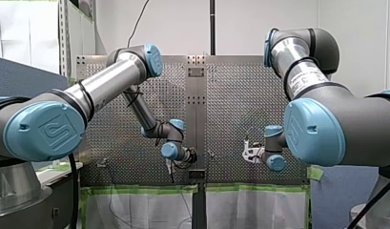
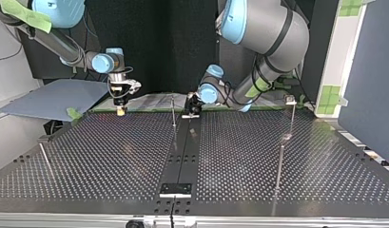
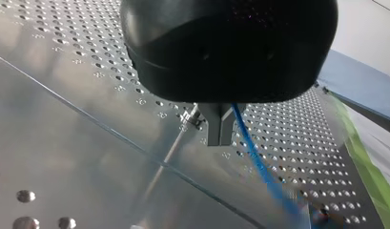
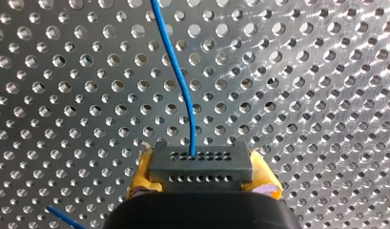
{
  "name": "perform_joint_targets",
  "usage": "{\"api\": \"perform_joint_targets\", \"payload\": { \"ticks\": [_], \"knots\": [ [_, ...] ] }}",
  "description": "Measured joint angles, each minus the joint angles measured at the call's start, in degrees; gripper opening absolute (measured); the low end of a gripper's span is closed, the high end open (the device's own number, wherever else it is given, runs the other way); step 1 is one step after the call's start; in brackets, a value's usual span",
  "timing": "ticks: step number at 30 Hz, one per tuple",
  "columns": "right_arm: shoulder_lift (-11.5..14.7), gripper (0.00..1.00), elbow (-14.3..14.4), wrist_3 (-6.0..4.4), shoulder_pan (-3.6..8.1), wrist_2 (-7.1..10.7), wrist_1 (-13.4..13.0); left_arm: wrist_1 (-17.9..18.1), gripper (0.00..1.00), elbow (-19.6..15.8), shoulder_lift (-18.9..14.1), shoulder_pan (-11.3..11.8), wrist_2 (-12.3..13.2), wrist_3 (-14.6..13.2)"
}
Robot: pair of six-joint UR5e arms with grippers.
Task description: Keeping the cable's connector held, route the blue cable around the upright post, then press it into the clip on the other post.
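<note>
Between the yellow pads [image 4: 141,175] of my right gripper [image 4: 202,172] sits the grey connector [image 4: 200,164], with the jaws closed on its two ends. That grip probably serves to anchor the end while the rest is routed. The blue cable [image 4: 183,86] leaves the connector's face and runs ahead over the perforated table [image 4: 302,95].

In the left wrist view the cable comes out beside the metal fingers of my left gripper [image 3: 220,129]. The jaws stand narrow and seem to pinch it, likely so this arm can steer the slack. A thin post [image 3: 169,155] rises just beside those fingers, but I cannot tell whether the small fitting at its top is the clip.

In the top view the cable is too fine to trace. A second post [image 2: 292,114] with a small head stands well apart, at that view's right.
</note>
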State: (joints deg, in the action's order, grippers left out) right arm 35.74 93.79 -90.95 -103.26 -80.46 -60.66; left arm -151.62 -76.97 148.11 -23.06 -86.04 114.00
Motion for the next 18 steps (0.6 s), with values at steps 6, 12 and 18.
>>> {"api": "perform_joint_targets", "payload": {
  "ticks": [6,12,18],
  "knots": [
    [0.0,0.0,0.0,0.05,0.02,0.35,0.0,-1.9,0.56,0.0,-0.1,0.1,-0.8,-3.3],
    [-0.1,0.0,0.0,-0.01,0.03,0.64,-0.1,-4.3,0.56,0.0,-0.1,0.2,-1.8,-6.8],
    [-0.2,0.0,0.0,-0.18,0.03,0.78,-0.1,-7.2,1.0,0.0,-0.1,0.4,0.4,-10.1]
  ]
}}
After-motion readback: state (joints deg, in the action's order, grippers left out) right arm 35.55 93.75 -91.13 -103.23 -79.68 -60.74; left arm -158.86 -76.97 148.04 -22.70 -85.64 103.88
